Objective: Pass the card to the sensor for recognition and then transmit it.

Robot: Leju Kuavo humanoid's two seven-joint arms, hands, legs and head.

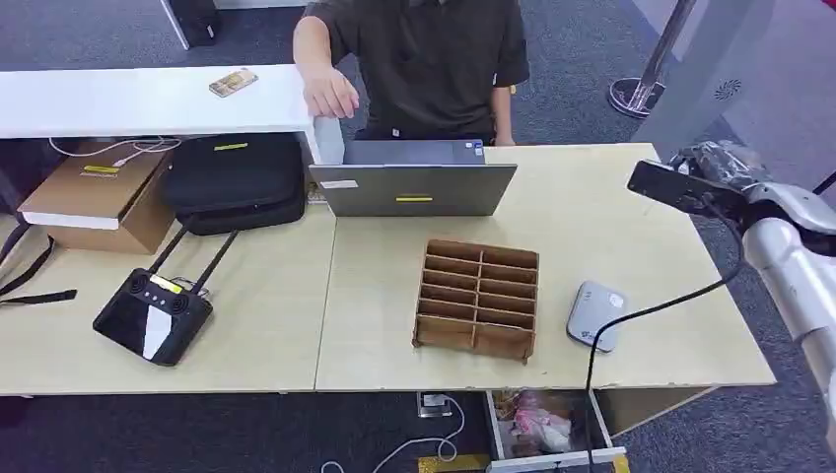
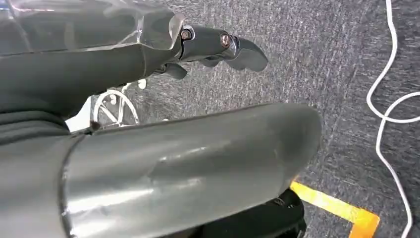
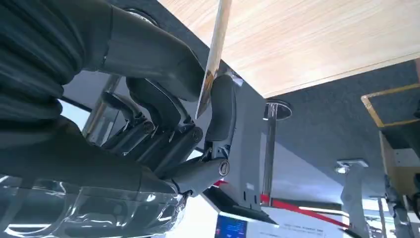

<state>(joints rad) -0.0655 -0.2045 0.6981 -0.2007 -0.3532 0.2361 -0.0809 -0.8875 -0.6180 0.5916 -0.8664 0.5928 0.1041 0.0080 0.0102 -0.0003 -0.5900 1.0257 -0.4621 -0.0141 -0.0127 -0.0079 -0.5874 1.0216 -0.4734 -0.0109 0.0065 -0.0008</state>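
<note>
1. The right hand (image 3: 163, 114) pinches a thin card (image 3: 214, 59) edge-on between thumb and a finger, above the far right edge of the wooden table (image 1: 611, 212).
2. The left hand (image 2: 148, 148) hangs over grey carpet, holding nothing, fingers loosely apart.
3. A grey card sensor (image 1: 595, 315) lies near the table's near right corner, just right of a wooden slotted organiser (image 1: 479, 299).
4. A person (image 1: 414, 59) sits behind a laptop (image 1: 414, 179) on the far side.

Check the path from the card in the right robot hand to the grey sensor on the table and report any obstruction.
Nothing visible blocks it. The right robot hand pinches the card over the table's right edge; bare tabletop lies between it and the sensor. The wooden organizer stands beside the sensor, off the path.
</note>
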